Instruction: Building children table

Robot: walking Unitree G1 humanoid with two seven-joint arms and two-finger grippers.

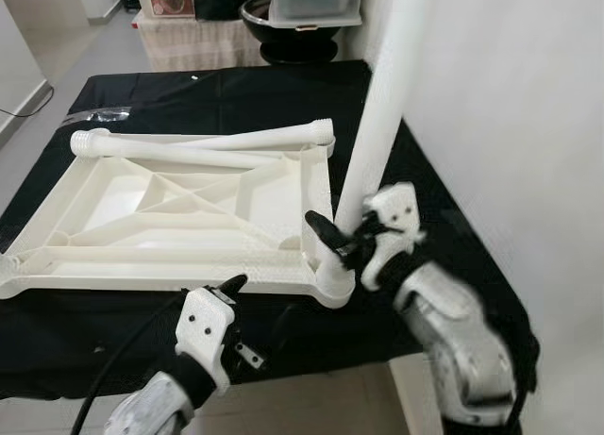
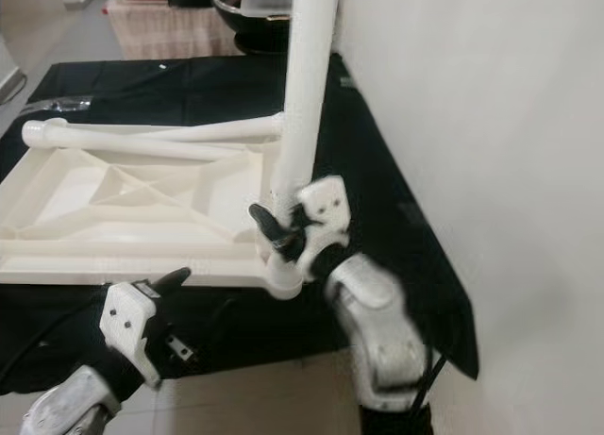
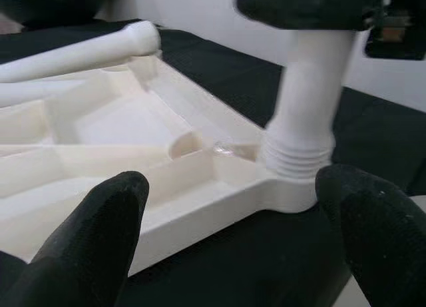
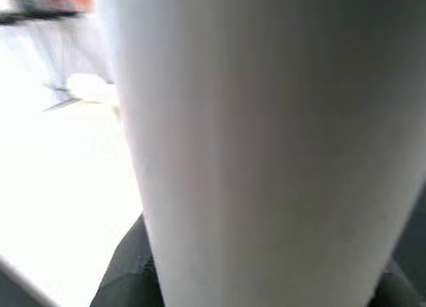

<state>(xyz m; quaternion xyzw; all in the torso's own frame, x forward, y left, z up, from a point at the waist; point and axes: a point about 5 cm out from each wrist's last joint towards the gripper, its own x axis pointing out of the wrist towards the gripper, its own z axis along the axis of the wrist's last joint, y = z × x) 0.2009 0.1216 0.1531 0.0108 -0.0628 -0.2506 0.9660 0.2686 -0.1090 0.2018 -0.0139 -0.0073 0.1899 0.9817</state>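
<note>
A: While the right gripper (image 1: 344,239) clamps the upright table leg (image 1: 377,105) just above its threaded end, that end sits in the near right corner socket (image 3: 287,192) of the upturned white tabletop (image 1: 113,209), on the black-covered table (image 1: 236,95).

B: Seated fully?

A: Doubt it. Thread rings (image 3: 297,162) show above the socket in the left wrist view, so my read is it needs more turns.

B: Left side?

A: Left gripper (image 1: 229,289) hangs just off the tabletop's near edge, fingers (image 3: 93,234) spread wide, holding nothing.

B: Doing it well?

A: Keep the leg plumb while twisting; it looks slightly tilted, cross-threading is the risk. The left could brace the rim so the top doesn't spin.

B: Other legs?

A: Two spare legs (image 1: 198,150) lie across the tabletop's far side, touching each other.
</note>
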